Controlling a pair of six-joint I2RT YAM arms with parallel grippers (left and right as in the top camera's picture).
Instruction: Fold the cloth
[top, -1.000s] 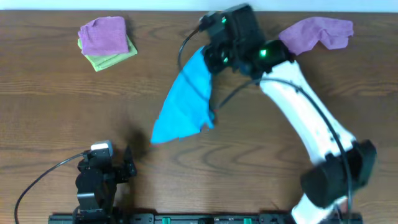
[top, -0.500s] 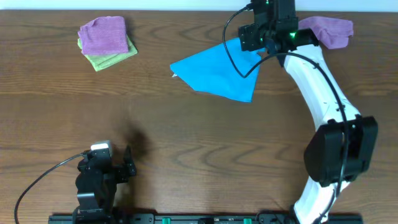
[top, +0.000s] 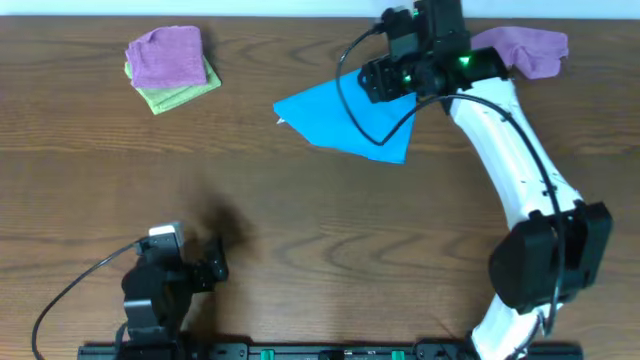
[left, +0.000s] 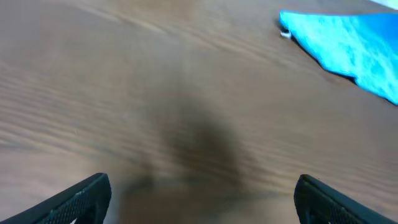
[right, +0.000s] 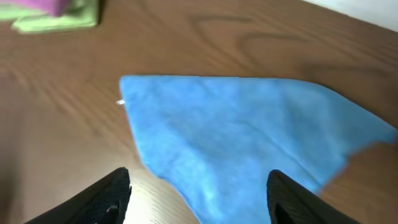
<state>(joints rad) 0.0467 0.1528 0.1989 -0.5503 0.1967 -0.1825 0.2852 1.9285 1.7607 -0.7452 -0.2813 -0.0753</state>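
Observation:
The blue cloth (top: 335, 115) lies spread in a rough triangle on the wooden table, its point toward the left. In the right wrist view the blue cloth (right: 249, 137) fills the space ahead of my fingers, and the left wrist view catches the blue cloth's (left: 354, 40) corner far off at the top right. My right gripper (top: 375, 80) hovers over the cloth's right end, open, with nothing between its fingers (right: 102, 196). My left gripper (top: 215, 262) sits near the front left edge, wide open over bare wood, far from the cloth.
A folded purple cloth on a green one (top: 170, 65) rests at the back left, also seen in the right wrist view as the folded pile (right: 56, 12). A crumpled purple cloth (top: 520, 50) lies at the back right, behind my right arm.
My right gripper carried the hanging blue cloth toward the back right, opened and let it go; the cloth now lies flat. The left gripper shifted slightly right.

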